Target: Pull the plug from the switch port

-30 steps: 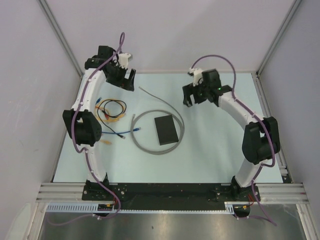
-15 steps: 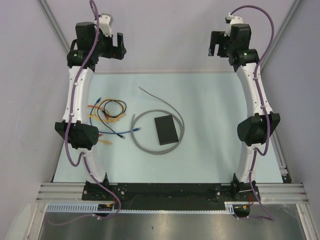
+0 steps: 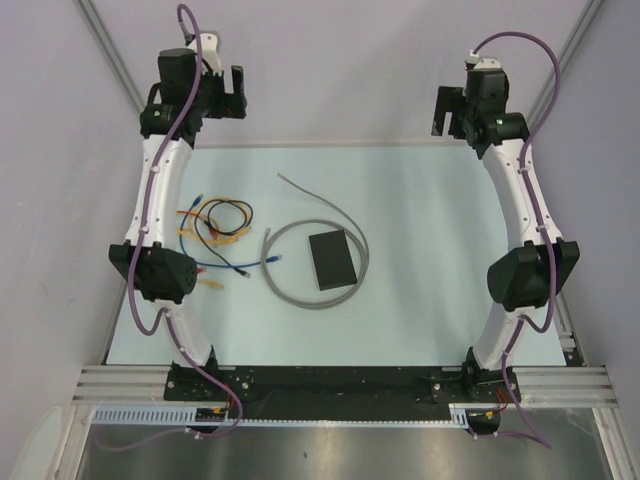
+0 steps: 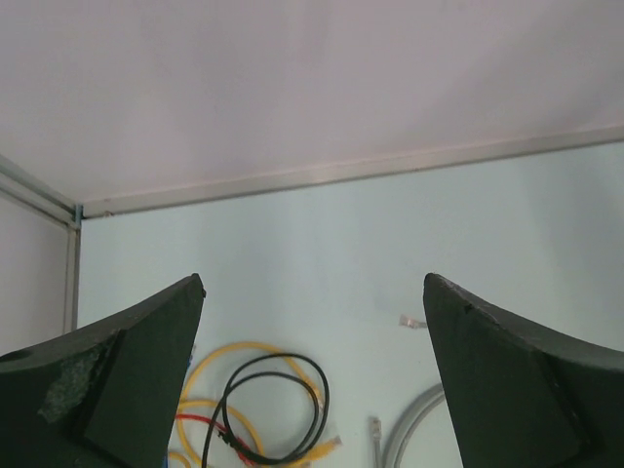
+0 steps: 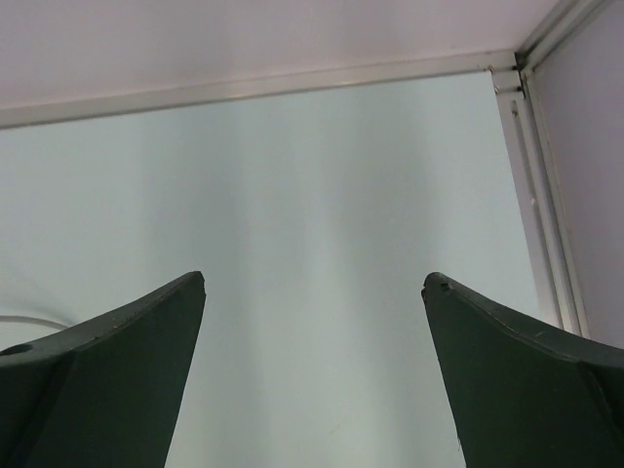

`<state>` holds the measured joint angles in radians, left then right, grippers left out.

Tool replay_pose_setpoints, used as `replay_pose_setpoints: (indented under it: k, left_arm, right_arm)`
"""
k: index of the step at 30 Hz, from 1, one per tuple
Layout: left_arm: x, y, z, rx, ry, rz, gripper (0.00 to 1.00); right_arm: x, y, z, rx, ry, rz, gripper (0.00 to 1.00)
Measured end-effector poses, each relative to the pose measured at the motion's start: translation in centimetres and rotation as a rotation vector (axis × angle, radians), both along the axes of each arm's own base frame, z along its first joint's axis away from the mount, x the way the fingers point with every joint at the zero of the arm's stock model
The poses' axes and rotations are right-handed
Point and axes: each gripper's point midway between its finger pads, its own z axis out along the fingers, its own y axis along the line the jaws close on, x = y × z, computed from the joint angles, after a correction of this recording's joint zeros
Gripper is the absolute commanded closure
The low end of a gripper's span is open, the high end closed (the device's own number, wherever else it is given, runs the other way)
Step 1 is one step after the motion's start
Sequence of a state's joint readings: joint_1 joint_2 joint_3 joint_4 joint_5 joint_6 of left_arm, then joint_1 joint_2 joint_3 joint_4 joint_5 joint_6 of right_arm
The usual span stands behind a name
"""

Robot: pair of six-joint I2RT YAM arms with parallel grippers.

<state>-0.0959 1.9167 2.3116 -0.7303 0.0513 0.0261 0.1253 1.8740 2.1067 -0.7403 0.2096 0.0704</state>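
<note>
Hovering high, both tools sit empty and well apart from the switch.
Left tool point(image 3: 238, 95) at 11 o'clock and right tool point(image 3: 447, 112) at 1 o'clock hang with fingers spread wide, holding nothing. The switch point(image 3: 332, 259) lies flat near the middle of the tabletop point(image 3: 430, 260), ringed by a loose grey cable point(image 3: 367, 258) whose free end points toward 11 o'clock. No plug shows seated in a port, so the pull looks done, though the port side is too small to confirm.

Left tool point(image 3: 238, 92) and right tool point(image 3: 443, 110) hang high, reached far forward, jaws spread wide
</note>
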Motion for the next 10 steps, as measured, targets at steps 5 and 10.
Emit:
replay_pose_setpoints:
  k: [5,10]
  left_arm:
    - [-0.5,-0.8,-2.6,0.017,0.079,-0.005,0.00]
    - [-0.7,-2.0,-2.7,0.027,0.078,-0.027,0.00]
  right_arm:
    - [-2.6,-0.7,-1.3,-0.026,0.048,-0.012,0.01]
    - [-3.1,-1.1,-2.2,-0.047,0.068,-0.017,0.00]
